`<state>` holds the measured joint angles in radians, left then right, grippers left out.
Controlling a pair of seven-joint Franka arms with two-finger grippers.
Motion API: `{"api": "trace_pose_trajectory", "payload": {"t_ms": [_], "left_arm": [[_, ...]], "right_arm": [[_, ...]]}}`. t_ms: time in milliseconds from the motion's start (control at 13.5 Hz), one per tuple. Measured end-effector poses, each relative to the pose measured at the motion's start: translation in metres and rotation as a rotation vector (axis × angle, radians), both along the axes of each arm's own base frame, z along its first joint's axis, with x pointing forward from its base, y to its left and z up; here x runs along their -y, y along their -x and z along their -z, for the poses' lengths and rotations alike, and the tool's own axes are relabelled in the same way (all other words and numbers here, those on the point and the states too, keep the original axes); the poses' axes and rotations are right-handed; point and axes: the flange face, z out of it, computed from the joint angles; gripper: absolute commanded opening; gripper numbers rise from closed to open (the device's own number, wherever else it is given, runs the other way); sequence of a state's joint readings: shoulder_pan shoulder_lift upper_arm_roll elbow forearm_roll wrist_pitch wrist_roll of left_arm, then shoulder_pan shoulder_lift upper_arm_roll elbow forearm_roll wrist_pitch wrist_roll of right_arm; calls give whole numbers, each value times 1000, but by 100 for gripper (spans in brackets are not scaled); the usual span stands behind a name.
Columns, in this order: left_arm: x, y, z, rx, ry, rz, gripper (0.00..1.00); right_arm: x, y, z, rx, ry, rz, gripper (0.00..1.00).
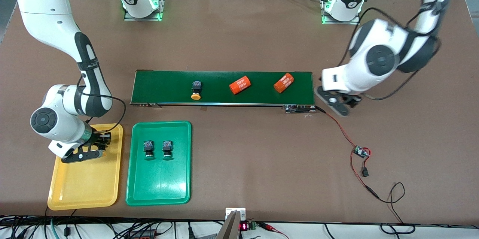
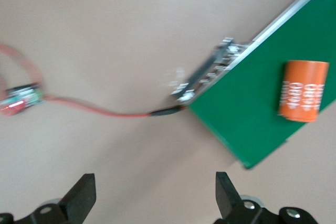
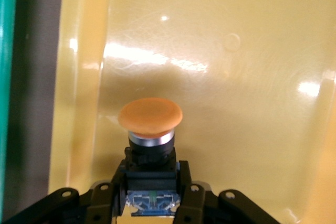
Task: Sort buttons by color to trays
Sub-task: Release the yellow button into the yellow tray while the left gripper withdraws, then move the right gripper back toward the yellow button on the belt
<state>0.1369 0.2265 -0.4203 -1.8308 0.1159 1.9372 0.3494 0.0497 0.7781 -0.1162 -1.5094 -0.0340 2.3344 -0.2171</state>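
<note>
At the lower left of the front view, the right pincer (image 1: 98,145) hangs low over the yellow tray (image 1: 87,190), clamped on the black body of an orange-capped button (image 3: 150,129); the right wrist view shows the cap pointing out over the tray's glossy floor. Beside it, lower centre-left, the green tray (image 1: 159,186) holds two green-capped buttons (image 1: 149,148) (image 1: 167,148) lying side by side, apart. A second orange-capped button (image 1: 196,90) lies on the dark-green belt (image 1: 161,87) in mid-frame, with two orange cylinders bearing white print (image 1: 240,84) (image 1: 283,82) farther along the belt toward the left arm's end. At centre right, the left pincer (image 1: 338,101) hovers over the brown bench (image 1: 262,149) just off the belt's end, its fingers (image 2: 83,195) spread wide and holding nothing. A red wire (image 1: 338,128) runs from the belt's end to a small circuit board (image 1: 361,152) at the lower right.
</note>
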Motion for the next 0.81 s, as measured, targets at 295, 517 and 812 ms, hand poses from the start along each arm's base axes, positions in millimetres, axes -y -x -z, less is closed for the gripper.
{"api": "trace_pose_trajectory", "payload": {"t_ms": [295, 517, 812], "left_arm": [[-88, 4, -60, 47, 7, -419, 100], [-114, 20, -87, 28, -33, -632, 100], [-125, 32, -160, 70, -28, -688, 100]], "right_arm": [[3, -2, 1, 10, -3, 1, 100], [-5, -3, -17, -18, -33, 14, 100], [-28, 11, -86, -124, -107, 51, 100]]}}
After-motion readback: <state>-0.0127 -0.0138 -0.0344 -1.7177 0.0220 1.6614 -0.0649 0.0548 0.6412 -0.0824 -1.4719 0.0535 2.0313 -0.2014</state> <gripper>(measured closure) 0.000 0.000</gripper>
